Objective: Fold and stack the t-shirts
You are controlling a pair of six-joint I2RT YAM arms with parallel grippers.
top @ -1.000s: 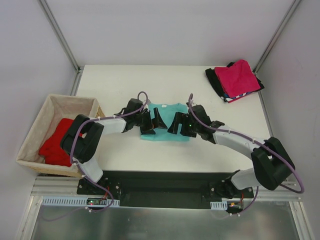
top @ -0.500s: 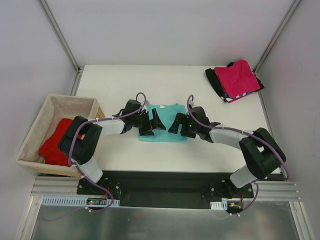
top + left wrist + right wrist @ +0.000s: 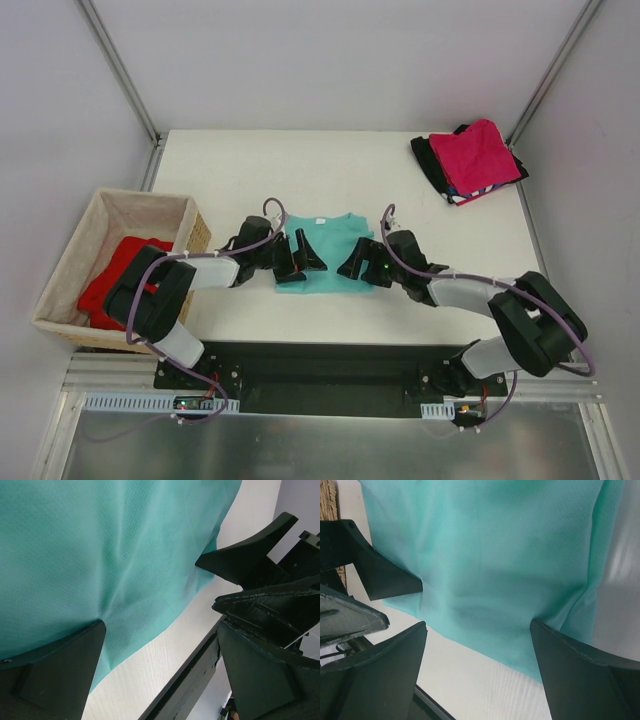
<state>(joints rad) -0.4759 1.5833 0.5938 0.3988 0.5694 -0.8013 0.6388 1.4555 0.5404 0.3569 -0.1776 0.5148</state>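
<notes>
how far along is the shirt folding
Done: a stack at the far right corner, with the pink shirt on top and the black shirt beneath. In hand: the teal shirt lies mid-table, with the left gripper and right gripper both open at its near edge and nothing gripped. Left: finish folding and stacking teal, then the red shirt in the basket.

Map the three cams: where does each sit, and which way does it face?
Top external: above and behind the arm bases, looking down at the table; shows both arms, left tool and right tool open at the teal t-shirt.
Left wrist: on the left arm, close above the shirt's edge; its own fingers show.
Right wrist: on the right arm, equally close; own fingers show.
Shared: both wrist views see the teal t-shirt.
</notes>
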